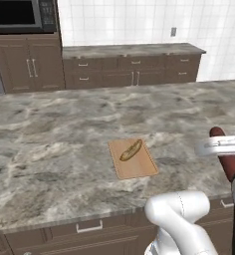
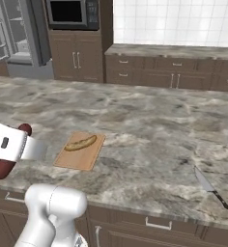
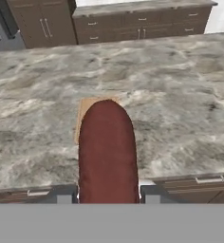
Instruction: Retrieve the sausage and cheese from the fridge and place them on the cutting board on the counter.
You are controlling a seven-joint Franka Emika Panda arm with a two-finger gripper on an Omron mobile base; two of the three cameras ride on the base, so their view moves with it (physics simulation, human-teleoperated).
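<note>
The pincer point(image 3: 107, 193) is closed on the sausage point(image 3: 107, 152), whose long axis points away from the hand toward the cutting board point(image 1: 133, 158) on the worktop point(image 1: 59, 134).

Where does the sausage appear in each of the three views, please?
Left base view: right edge, mid-height, sausage.
Right base view: left edge, below middle.
Hand view: centre, large, held between the fingertips.
Shared landmark: the cutting board on the counter.

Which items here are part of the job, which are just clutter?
Job: sausage held in the gripper; cutting board; counter; fridge.
Clutter: knife; bread roll on the board; microwave.
</note>
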